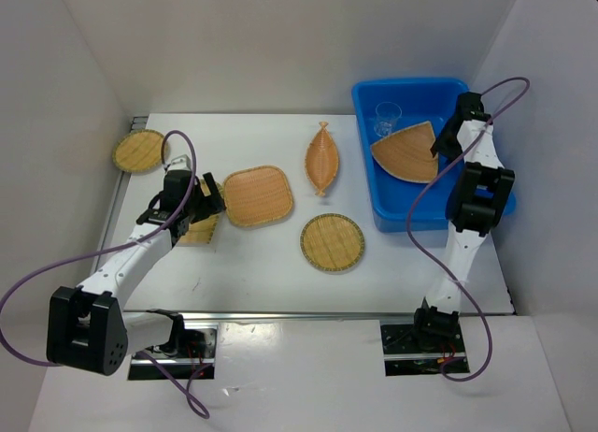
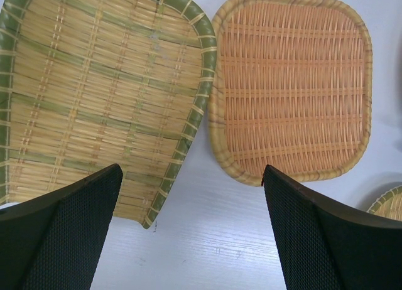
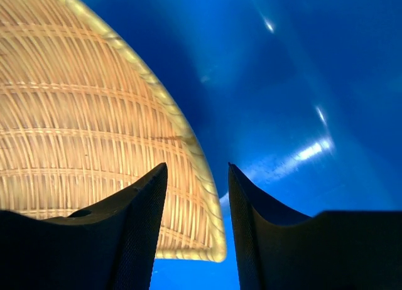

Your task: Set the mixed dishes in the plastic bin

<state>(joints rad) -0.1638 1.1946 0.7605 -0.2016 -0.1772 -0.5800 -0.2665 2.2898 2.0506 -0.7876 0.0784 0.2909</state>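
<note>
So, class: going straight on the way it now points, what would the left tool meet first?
Probably bare table in the gap between the green-rimmed tray and the rounded-square tray. The left tool is open across that gap, so one finger might touch the green-rimmed tray's edge first; depth is unclear.

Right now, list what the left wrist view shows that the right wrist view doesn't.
Only the left wrist: the green-rimmed tray, the rounded-square tray beside it, and bare white table under the open left claw. Only the right wrist: the blue bin from inside, with the fan tray in it below the right claw. Both: woven bamboo under an open claw; no single object appears in both.
</note>
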